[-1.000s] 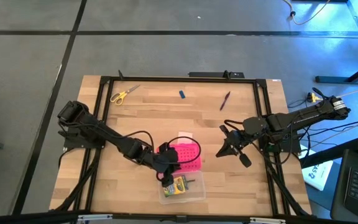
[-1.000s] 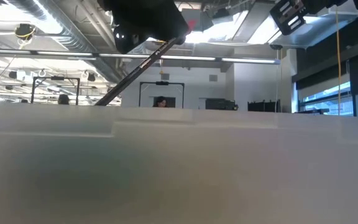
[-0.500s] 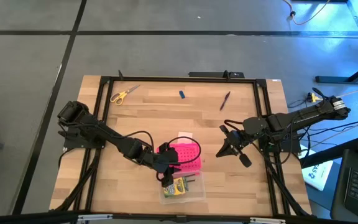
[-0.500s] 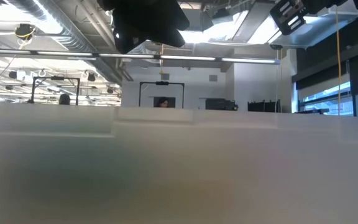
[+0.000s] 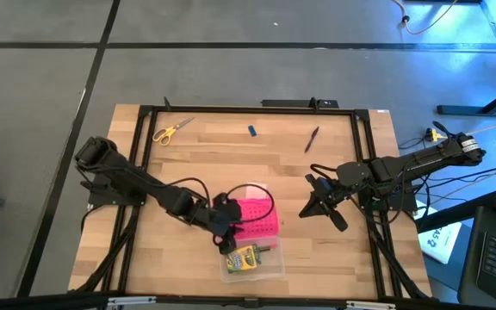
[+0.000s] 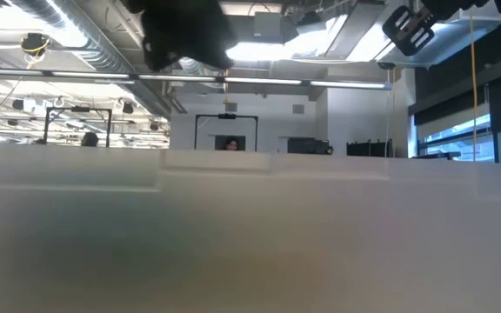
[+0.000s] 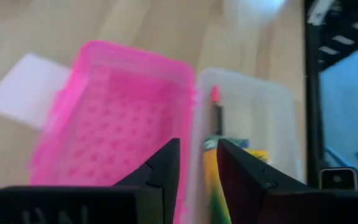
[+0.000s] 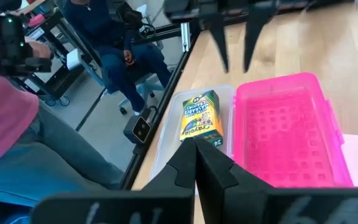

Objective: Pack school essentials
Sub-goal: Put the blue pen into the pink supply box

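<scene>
Scissors (image 5: 172,131), stiff, light and likely slippery, lie at the surface's far left corner, best taken across the blades; left gripper (image 5: 228,244) jaws narrowly parted, empty, right gripper (image 5: 304,213) jaws closed

Crayon box (image 5: 243,257) in clear half (image 5: 268,264)

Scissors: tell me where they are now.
In the high view, the yellow-handled scissors lie at the table's far left corner, apart, with the tiny blue piece to their right.
</scene>
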You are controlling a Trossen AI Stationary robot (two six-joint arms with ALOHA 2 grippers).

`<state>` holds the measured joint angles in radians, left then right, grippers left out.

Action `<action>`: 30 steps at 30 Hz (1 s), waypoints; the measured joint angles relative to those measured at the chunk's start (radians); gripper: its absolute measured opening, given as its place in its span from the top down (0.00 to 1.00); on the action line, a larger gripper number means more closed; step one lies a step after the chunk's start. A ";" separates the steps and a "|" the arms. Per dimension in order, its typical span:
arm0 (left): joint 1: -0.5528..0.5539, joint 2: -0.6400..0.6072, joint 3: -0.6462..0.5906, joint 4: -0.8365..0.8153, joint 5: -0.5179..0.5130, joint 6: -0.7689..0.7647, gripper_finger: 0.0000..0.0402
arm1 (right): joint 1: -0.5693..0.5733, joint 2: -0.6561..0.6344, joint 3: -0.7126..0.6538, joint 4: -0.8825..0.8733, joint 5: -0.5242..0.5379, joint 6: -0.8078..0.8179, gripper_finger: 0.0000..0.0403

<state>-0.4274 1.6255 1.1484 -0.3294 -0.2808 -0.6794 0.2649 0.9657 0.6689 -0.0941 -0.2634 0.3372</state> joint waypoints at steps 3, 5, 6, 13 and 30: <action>0.000 -0.045 0.000 -0.096 -0.027 -0.062 0.75 | 0.000 0.000 0.000 0.014 0.000 0.000 0.99; 0.000 -0.071 0.000 -0.160 -0.039 -0.110 0.75 | 0.000 0.003 0.000 0.037 0.006 -0.001 0.99; -0.003 -0.083 0.000 -0.181 -0.045 -0.131 0.75 | 0.000 0.007 0.000 0.055 0.022 0.002 0.99; -0.048 -0.141 0.000 -0.335 -0.099 -0.270 0.75 | 0.001 0.008 0.000 -0.001 0.186 0.093 0.99; -0.238 -0.155 -0.018 -0.449 -0.191 -0.648 0.75 | 0.054 0.371 0.001 -0.115 0.059 0.391 1.00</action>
<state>-0.6656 1.4708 1.1306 -0.7780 -0.4713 -1.3277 0.3194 1.3365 0.6697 -0.2093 -0.2043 0.7282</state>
